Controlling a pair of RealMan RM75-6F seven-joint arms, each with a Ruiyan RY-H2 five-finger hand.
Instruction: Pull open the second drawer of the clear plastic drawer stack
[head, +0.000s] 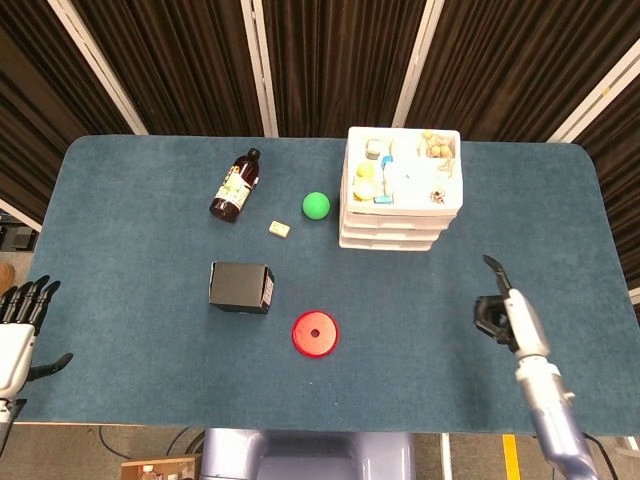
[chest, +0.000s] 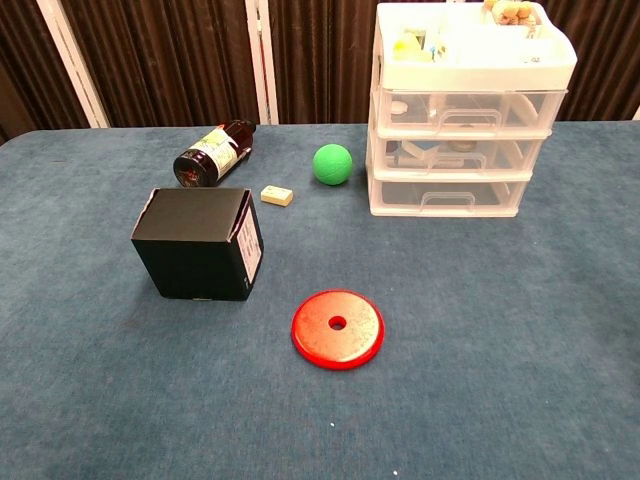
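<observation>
The clear plastic drawer stack (head: 392, 232) (chest: 450, 200) stands at the back right of the table, with small items in its white top tray. Its three drawers are all shut. The second drawer (chest: 456, 153) sits in the middle with its handle facing me. My right hand (head: 505, 312) hovers over the table's right front part, turned edge-on, well short of the stack and holding nothing. Off the table's left front edge, my left hand (head: 16, 335) is open with its fingers spread. Neither hand shows in the chest view.
A brown bottle (head: 235, 185) (chest: 212, 152) lies at the back left. A green ball (head: 316, 205) (chest: 333, 164) sits just left of the stack, with a small beige block (head: 280, 229) (chest: 277, 195) nearby. A black box (head: 241, 287) (chest: 198, 243) and a red disc (head: 315, 333) (chest: 337, 329) are nearer me.
</observation>
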